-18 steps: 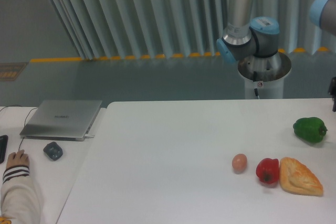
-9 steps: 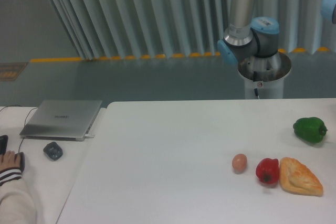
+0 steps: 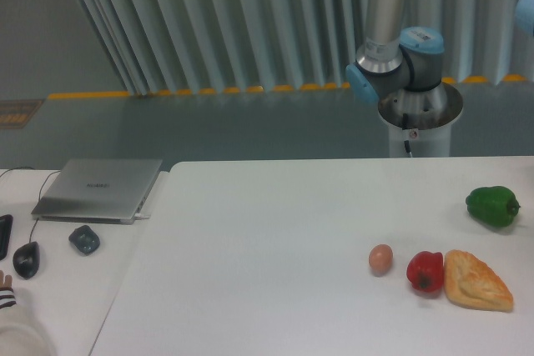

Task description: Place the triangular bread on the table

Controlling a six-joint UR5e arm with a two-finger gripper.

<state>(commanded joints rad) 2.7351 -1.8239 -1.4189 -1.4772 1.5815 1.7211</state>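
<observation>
Pincer is out of view; only the arm (image 3: 392, 47), grey metal tube with blue joint caps, rises behind the tabletop (image 3: 275, 231), so its state is not shown. On the smooth white top lies the bread (image 3: 476, 280), a flat golden wedge with rounded corners and flaky browned crust, near the front right edge. A glossy red pepper (image 3: 425, 272) touches its left side; 1 small tan egg (image 3: 380, 258) sits just beyond. A green pepper (image 3: 492, 206) lies farther back. The laptop (image 3: 98, 188) rests on the left desk.
</observation>
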